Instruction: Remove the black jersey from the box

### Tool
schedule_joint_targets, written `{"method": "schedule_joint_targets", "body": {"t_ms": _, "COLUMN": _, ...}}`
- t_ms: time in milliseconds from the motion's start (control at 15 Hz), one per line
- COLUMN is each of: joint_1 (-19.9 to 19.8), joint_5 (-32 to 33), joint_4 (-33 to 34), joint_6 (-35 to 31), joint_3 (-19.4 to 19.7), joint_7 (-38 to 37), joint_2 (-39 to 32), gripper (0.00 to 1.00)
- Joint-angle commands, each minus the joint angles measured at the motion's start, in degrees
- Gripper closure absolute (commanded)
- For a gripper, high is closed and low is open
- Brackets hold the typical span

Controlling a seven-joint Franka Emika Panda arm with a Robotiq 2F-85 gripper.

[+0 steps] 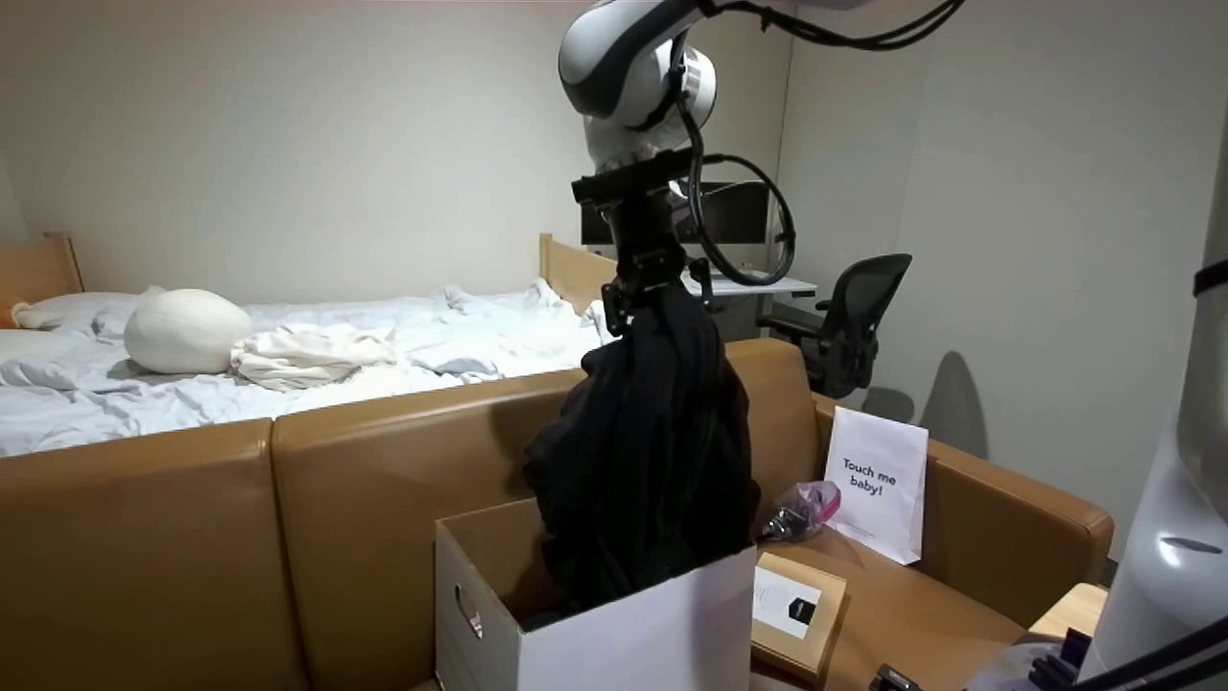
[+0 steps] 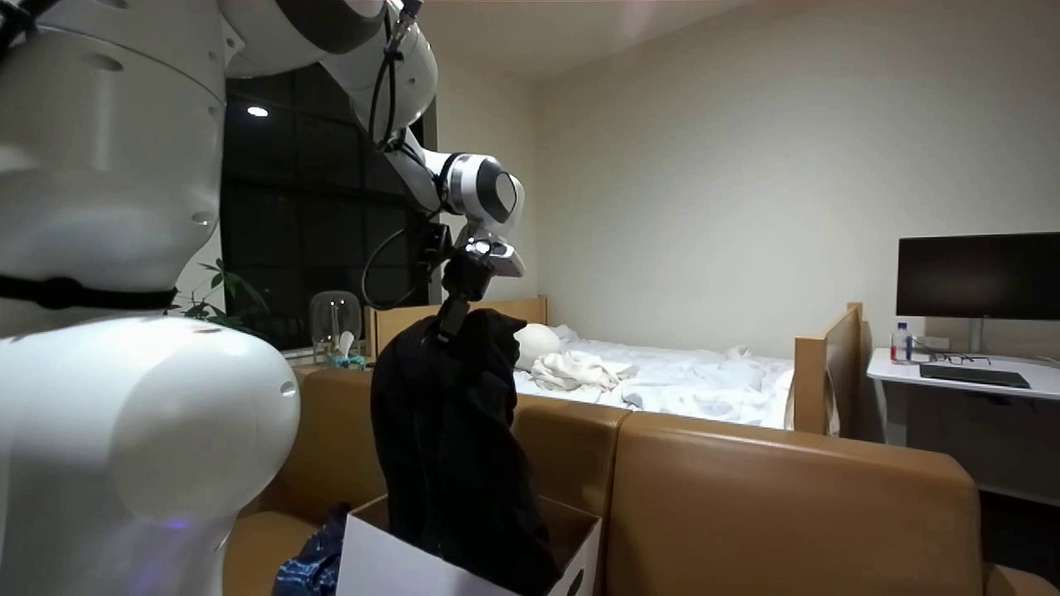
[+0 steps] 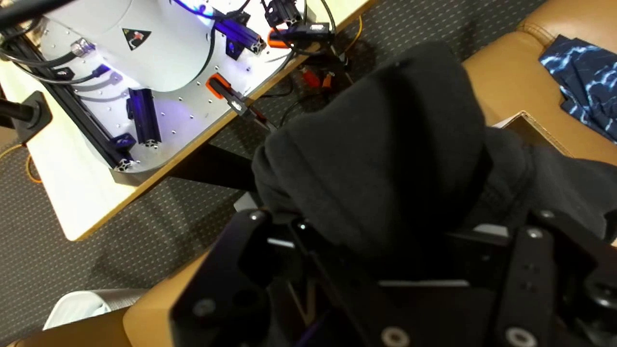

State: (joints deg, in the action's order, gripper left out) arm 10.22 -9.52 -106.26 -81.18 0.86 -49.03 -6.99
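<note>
The black jersey (image 1: 652, 451) hangs in a long bundle from my gripper (image 1: 660, 296) in both exterior views (image 2: 455, 472). Its lower end is inside the white box (image 1: 638, 643), below the rim, so its bottom is hidden. My gripper points down above the box and is shut on the jersey's upper part; the cloth hides the fingertips. In the wrist view the jersey (image 3: 371, 149) bunches up dark grey in front of the fingers. A corner of the box (image 3: 547, 127) shows beside it. The box also shows in an exterior view (image 2: 406, 571).
The box stands on a brown sofa (image 1: 384, 518) against its backrest. A flat cardboard box (image 1: 815, 624), a plastic bag (image 1: 804, 509) and a white paper bag (image 1: 875, 485) are beside it. Navy patterned cloth (image 2: 313, 563) lies nearby. A bed (image 1: 460, 336) stands behind the backrest.
</note>
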Motion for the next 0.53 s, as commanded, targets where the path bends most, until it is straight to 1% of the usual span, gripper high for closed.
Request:
{"method": "schedule_joint_targets", "body": {"t_ms": 0, "joint_1": -1.43, "joint_5": 0.12, "joint_4": 0.01, "joint_6": 0.14, "joint_3": -1.72, "joint_7": -0.14, "joint_2": -0.04, "gripper": 0.99}}
{"method": "schedule_joint_targets", "body": {"t_ms": 67, "joint_1": -1.83, "joint_5": 0.51, "joint_4": -0.16, "joint_6": -3.36, "joint_3": -1.42, "joint_7": 0.2, "joint_2": 1.5, "gripper": 1.0}}
{"method": "schedule_joint_targets", "body": {"t_ms": 133, "joint_1": -2.86, "joint_5": 0.23, "joint_4": 0.58, "joint_6": -5.44, "joint_3": -0.72, "joint_7": 0.92, "joint_2": 3.21, "gripper": 1.0}}
{"method": "schedule_joint_targets", "body": {"t_ms": 200, "joint_1": -4.31, "joint_5": -0.97, "joint_4": 2.27, "joint_6": -4.09, "joint_3": 0.22, "joint_7": 1.3, "joint_2": 4.72, "gripper": 0.99}}
{"method": "schedule_joint_targets", "body": {"t_ms": 267, "joint_1": -5.05, "joint_5": -1.84, "joint_4": 2.45, "joint_6": -5.23, "joint_3": 0.52, "joint_7": 0.89, "joint_2": 5.62, "gripper": 0.99}}
{"method": "schedule_joint_targets", "body": {"t_ms": 467, "joint_1": -9.06, "joint_5": -3.85, "joint_4": 3.71, "joint_6": -5.19, "joint_3": 2.78, "joint_7": 0.3, "joint_2": 9.7, "gripper": 1.0}}
